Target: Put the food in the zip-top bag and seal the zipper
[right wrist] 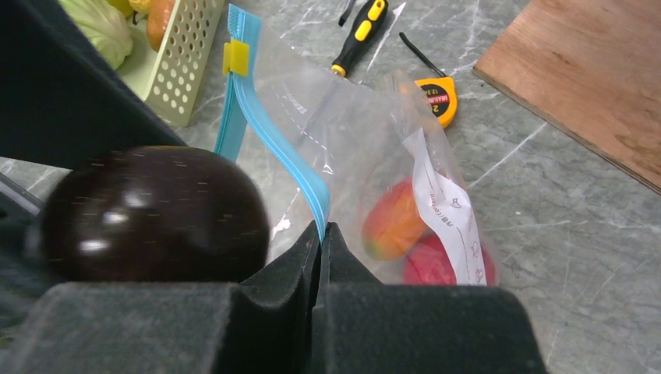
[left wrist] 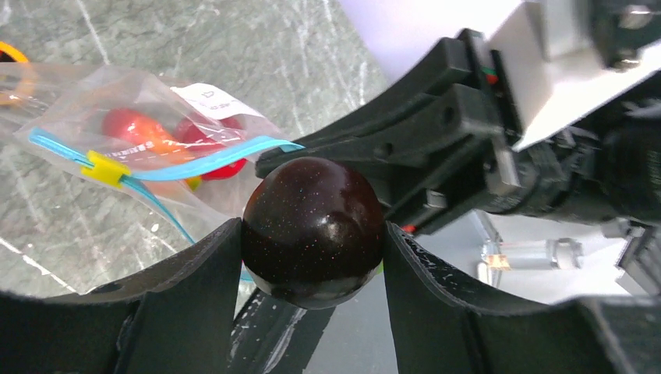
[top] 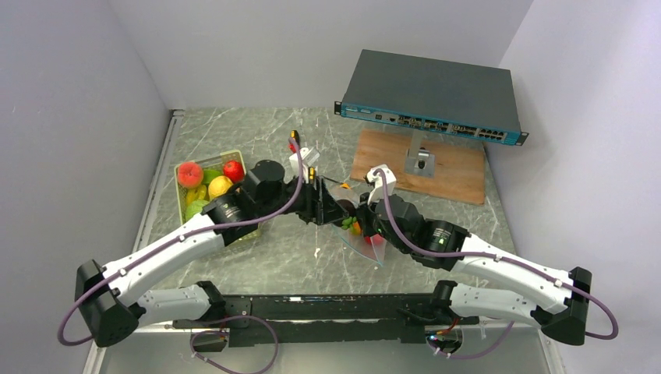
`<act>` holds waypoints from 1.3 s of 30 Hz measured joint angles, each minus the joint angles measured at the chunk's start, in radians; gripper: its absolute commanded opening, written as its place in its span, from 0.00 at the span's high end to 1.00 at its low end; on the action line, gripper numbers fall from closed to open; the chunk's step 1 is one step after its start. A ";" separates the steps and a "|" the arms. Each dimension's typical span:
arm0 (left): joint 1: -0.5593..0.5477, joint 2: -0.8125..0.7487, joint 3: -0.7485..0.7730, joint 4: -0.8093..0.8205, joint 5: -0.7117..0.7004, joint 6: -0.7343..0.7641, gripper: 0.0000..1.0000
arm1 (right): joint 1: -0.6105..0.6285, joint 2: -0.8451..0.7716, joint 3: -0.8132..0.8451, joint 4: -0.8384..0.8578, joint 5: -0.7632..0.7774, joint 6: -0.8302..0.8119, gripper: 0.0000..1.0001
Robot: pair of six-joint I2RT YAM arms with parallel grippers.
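The mouth of the clear soft plastic zip-top bag [right wrist: 358, 140] stands parted. Seen from the left wrist, the thin teal-blue zipper [left wrist: 226, 156] splits into two lines past its small yellow slider [left wrist: 105, 167], one arching up and one running low. The upper line ends just beyond the left jaws, at the tips of the right gripper [right wrist: 321, 234].

Room is tight there. The right gripper's black body sits close behind whatever the left jaws carry, and I cannot tell whether the two touch. Past the bag, ahead of the right jaws, the grey marbled tabletop [right wrist: 546, 234] is open up to the edge of a brown wooden board [right wrist: 581, 78]. A yellow-and-black tape measure [right wrist: 438, 95] and a yellow-handled screwdriver [right wrist: 357, 35] lie nearer, just beyond the bag.

The left gripper [left wrist: 312, 257] stands partly spread and clamps a glossy, round, dark maroon toy fruit [left wrist: 312, 210] — both black fingers [left wrist: 195, 296] press its sides, and it fills the gap. The fruit hangs outside the bag, just beside the mouth edge.

The right jaws are fully closed, pinching the bag at the teal strip. Beyond those tips, inside the bag, lie an orange-red toy fruit [right wrist: 394, 222] and a red one [right wrist: 433, 261], touching. To the left of the right jaws stands a pale green perforated tray [right wrist: 183, 62] — more food is in it.
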 measured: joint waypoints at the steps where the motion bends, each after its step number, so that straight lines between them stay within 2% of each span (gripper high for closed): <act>1: -0.013 0.020 0.019 -0.023 -0.027 0.011 1.00 | 0.000 -0.002 0.000 0.000 0.000 0.000 1.00; 9: -0.076 0.109 0.119 -0.210 -0.188 0.092 0.98 | 0.000 -0.044 0.000 0.023 0.000 0.028 1.00; 11: -0.087 0.117 0.131 -0.235 -0.212 0.105 0.87 | 0.000 -0.048 0.000 0.033 -0.001 0.039 1.00; 15: -0.103 0.121 0.135 -0.264 -0.241 0.124 0.58 | -0.001 -0.048 -0.002 0.047 -0.012 0.060 1.00; 19: -0.116 0.132 0.146 -0.283 -0.263 0.132 0.45 | -0.001 -0.044 -0.002 0.056 -0.024 0.071 1.00; 21: -0.122 0.133 0.148 -0.284 -0.274 0.139 0.25 | -0.002 -0.043 -0.002 0.060 -0.026 0.076 1.00; 22: -0.124 0.133 0.148 -0.284 -0.275 0.140 0.09 | -0.002 -0.043 -0.002 0.060 -0.026 0.077 1.00; 23: -0.125 0.133 0.148 -0.283 -0.277 0.144 0.01 | -0.002 -0.043 -0.002 0.060 -0.026 0.077 1.00; 32: -0.126 0.089 0.148 -0.267 -0.281 0.152 0.01 | -0.002 -0.043 -0.008 0.061 -0.026 0.079 1.00; 39: -0.126 -0.022 0.129 -0.260 -0.336 0.154 0.00 | -0.002 -0.038 -0.014 0.061 -0.026 0.078 1.00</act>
